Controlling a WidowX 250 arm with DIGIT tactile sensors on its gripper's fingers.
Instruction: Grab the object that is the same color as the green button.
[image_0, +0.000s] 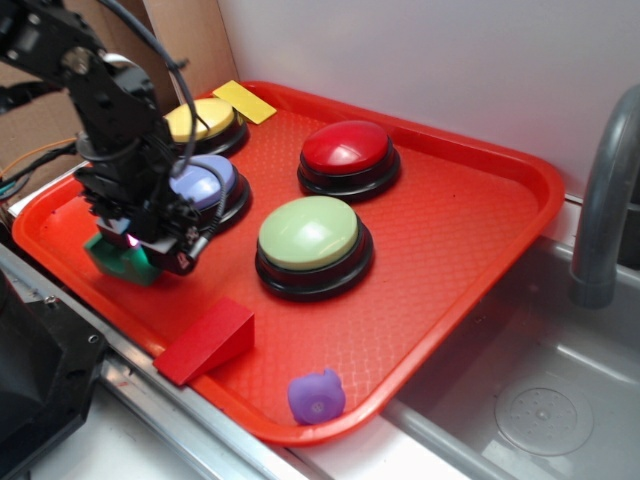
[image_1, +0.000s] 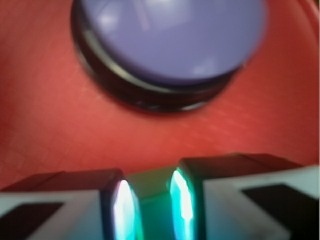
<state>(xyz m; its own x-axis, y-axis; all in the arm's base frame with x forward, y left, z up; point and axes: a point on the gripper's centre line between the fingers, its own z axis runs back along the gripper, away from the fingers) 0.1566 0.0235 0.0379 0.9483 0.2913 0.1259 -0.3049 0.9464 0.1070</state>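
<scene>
Green block (image_0: 122, 260) in gripper (image_1: 147, 207), on red tray (image_0: 470, 225)

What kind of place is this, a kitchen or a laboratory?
Probably a robot test bench built around a toy kitchen sink. A grey faucet stands over a sink basin, and beside it a red tray holds dome buttons and small blocks; cardboard stands behind.

Red tray (image_0: 500, 190): four dome buttons, blocks, purple toy (image_0: 317, 396).
</scene>
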